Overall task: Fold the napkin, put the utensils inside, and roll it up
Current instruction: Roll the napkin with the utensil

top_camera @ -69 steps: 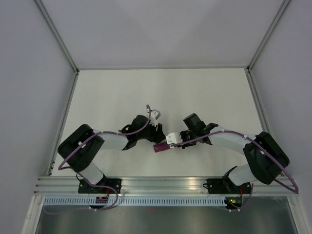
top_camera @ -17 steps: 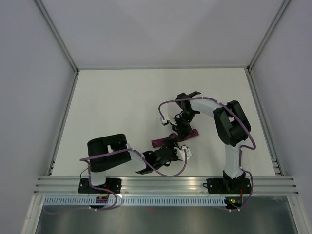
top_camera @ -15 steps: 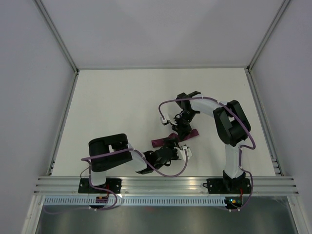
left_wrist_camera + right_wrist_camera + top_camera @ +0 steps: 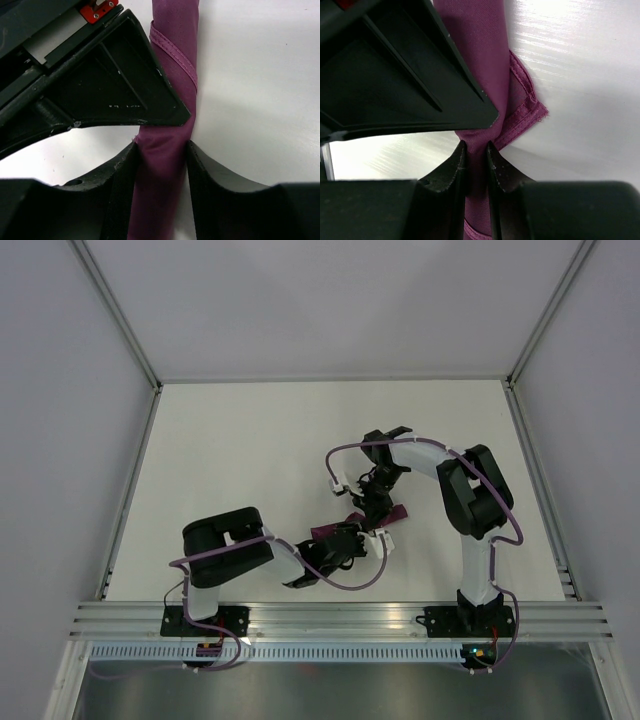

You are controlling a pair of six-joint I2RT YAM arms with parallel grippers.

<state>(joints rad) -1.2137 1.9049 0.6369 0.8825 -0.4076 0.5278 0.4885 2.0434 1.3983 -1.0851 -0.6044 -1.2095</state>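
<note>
**Rolled napkin held at two places, centre of the tabletop**

The napkin (image 4: 328,532) (image 4: 172,60) (image 4: 480,45) lies as a tight magenta-purple roll on the tabletop (image 4: 250,440), slanting from lower left to upper right, a little right of centre. My left jaws stand about half apart with the roll between them, and both fingers (image 4: 120,175) press against the cloth. My right jaws are pinched down narrow on the roll farther along, fingers (image 4: 445,170) squeezing the fabric to a thin waist. A hemmed band winds slantwise round the roll in the left wrist view. In the right wrist view a hemmed corner (image 4: 527,107) sticks out sideways, flat on the surface.

The tabletop is plain matt white and bare around the roll. Pale grey walls close it in on three sides, with metal framing at the corners and a ribbed rail (image 4: 330,618) along the near edge, where my bases are bolted.

From above, my jaws and purple cables (image 4: 350,585) cover the middle of the roll, so only its two ends show. In both wrist views it runs off the frame. What lies inside it I cannot tell.
</note>
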